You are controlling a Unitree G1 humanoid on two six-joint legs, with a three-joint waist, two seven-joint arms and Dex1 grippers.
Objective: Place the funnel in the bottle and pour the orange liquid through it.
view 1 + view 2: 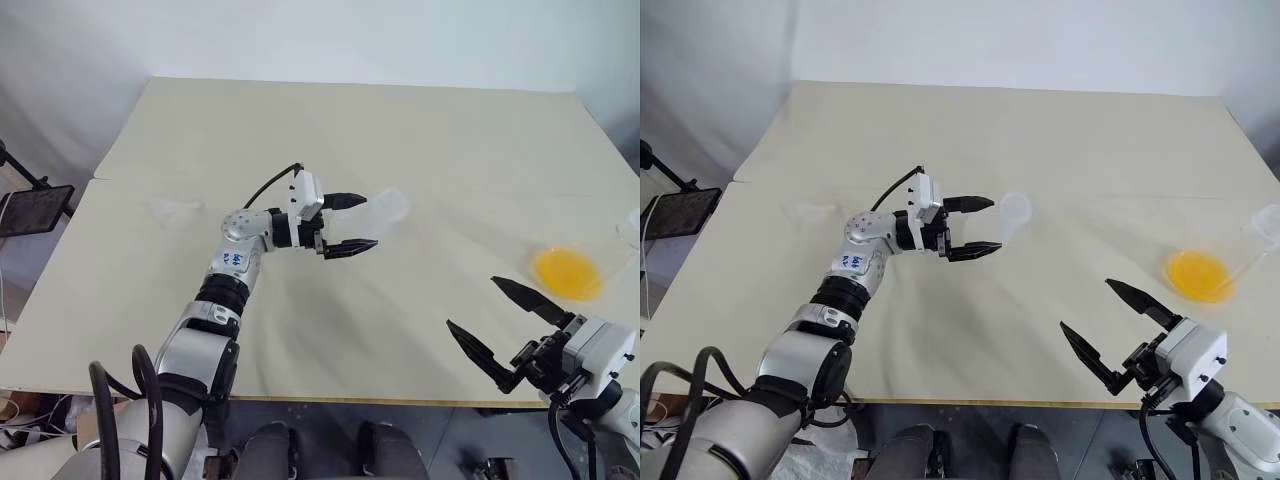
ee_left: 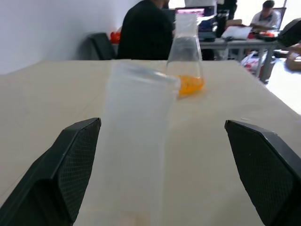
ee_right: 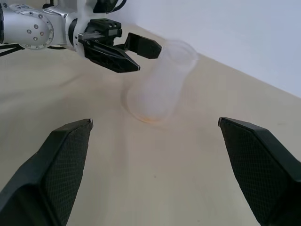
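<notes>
Seen from the head camera: a matte, cream-coloured worktop (image 1: 330, 130) with a frosted, whitish bottle (image 1: 385, 212) standing near its middle, roughly cylindrical with a round rim. Just short of it, the left claw (image 1: 343, 222), its two black fingers spread wide to either side of the bottle, gripping nothing. Far to the right, a clear conical flask (image 1: 600, 262) holding a shallow pool of bright orange liquid (image 1: 566, 271). Near the front edge, the right claw (image 1: 496, 319), also spread wide and empty, close to the flask but well apart from the bottle. Faint on the left side of the worktop, a small, nearly transparent funnel (image 1: 176, 209), well away from the bottle.

From the left wrist: the bottle (image 2: 136, 141) close up between two dark fingers (image 2: 61, 179) with a fine mesh-textured surface, a gap visible on each side. Beyond it, the glassy flask (image 2: 184, 52) with the orange liquid (image 2: 190, 84) at its bottom; a seated person in dark clothing (image 2: 146, 30) behind the worktop.

From the right wrist: the bottle (image 3: 160, 84) upright and translucent, a faint orange tint at its base, the left claw (image 3: 124, 54) open at its side, own fingers (image 3: 61, 165) set wide apart.
</notes>
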